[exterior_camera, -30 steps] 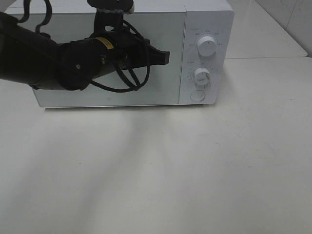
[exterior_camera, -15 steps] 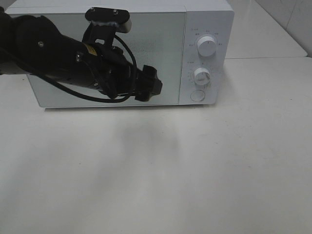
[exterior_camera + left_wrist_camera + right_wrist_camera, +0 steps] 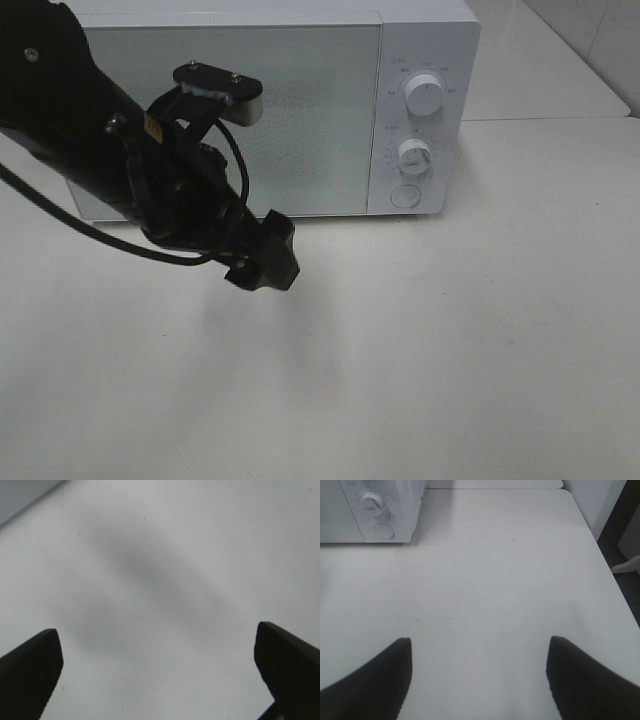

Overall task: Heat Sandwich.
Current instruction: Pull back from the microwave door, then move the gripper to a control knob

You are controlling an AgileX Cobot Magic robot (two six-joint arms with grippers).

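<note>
Swung away from the microwave door (image 3: 300,110) and down over the table (image 3: 450,350) since a second ago: left gripper (image 3: 268,265), jaws now spread wide, empty. Sandwich nowhere in view, possibly behind the shut door. Right gripper (image 3: 479,680) also parted, empty. Dials (image 3: 424,96) seemingly still to set.

Broad white tabletop (image 3: 450,350) under soft even light, white microwave (image 3: 320,130) at the back, dark floor (image 3: 610,545) beyond the table edge.
</note>
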